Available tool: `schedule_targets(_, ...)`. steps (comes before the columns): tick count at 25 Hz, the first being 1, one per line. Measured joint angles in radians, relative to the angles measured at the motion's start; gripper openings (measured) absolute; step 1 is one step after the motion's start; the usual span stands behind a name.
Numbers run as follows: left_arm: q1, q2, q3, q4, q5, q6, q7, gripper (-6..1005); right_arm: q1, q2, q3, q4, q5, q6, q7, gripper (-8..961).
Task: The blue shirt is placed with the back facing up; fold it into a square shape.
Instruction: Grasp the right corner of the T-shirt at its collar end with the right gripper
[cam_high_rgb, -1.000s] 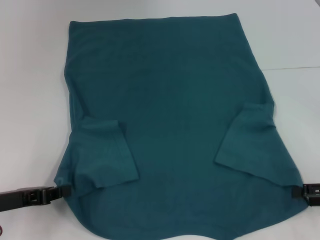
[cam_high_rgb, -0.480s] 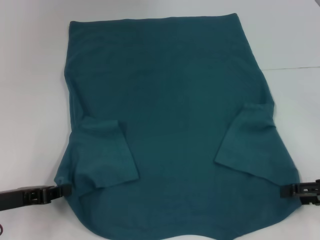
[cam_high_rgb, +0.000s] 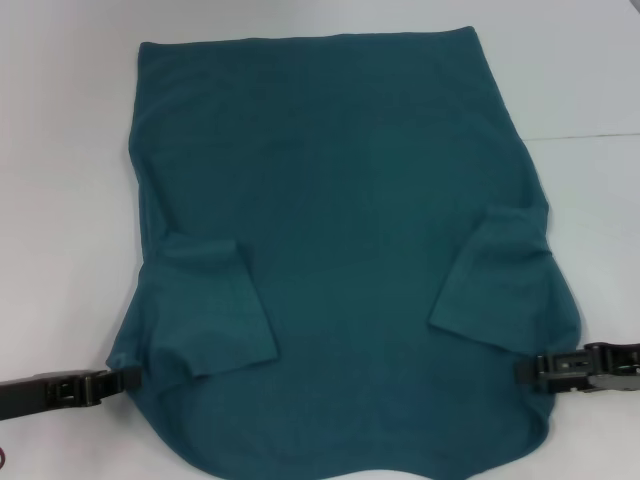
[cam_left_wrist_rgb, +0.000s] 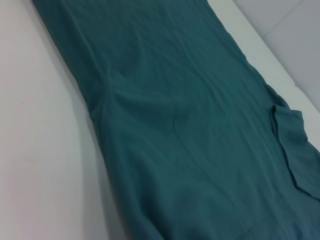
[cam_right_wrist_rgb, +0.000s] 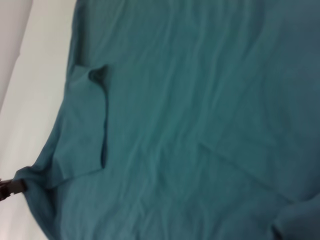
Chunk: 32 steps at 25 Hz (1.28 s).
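Observation:
The blue shirt (cam_high_rgb: 340, 200) lies flat on the table with its plain back up and both sleeves folded inward over the body. It fills the left wrist view (cam_left_wrist_rgb: 190, 130) and the right wrist view (cam_right_wrist_rgb: 200, 120). At the near left corner, my left gripper (cam_high_rgb: 128, 378) is shut on the shirt's edge; it also shows as a dark tip in the right wrist view (cam_right_wrist_rgb: 10, 188). My right gripper (cam_high_rgb: 522, 369) is open at the near right edge, which is drawn in toward the middle and bunched slightly.
A white table (cam_high_rgb: 60, 200) surrounds the shirt, with a seam line (cam_high_rgb: 590, 136) at the far right. Bare tabletop lies on both sides and beyond the far hem.
My right gripper has moved left toward the middle, pushing the shirt's near right corner inward with it. The left gripper has stayed where it was.

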Motion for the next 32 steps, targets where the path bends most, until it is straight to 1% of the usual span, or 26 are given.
schedule_targets(4,0.0,-0.001,0.0,-0.001,0.0,0.0,0.001,22,0.016,0.011,-0.019,0.006,0.0,-0.003,0.001,916)
schedule_targets(7,0.0,-0.002,0.0,-0.001,-0.001,0.0,0.001,23,0.024,0.011,-0.036,0.019,-0.002,-0.003,0.007,916)
schedule_targets(13,0.0,-0.003,0.0,-0.001,-0.002,0.0,0.002,23,0.02,0.0,-0.044,0.029,-0.003,-0.003,0.019,916)
schedule_targets(25,0.0,-0.005,0.0,-0.001,-0.003,0.002,0.003,22,-0.011,-0.035,-0.045,0.024,-0.003,-0.003,0.047,917)
schedule_targets(32,0.001,-0.006,0.001,-0.001,-0.014,0.002,0.003,22,-0.015,-0.039,-0.046,0.019,-0.014,0.0,0.059,917)
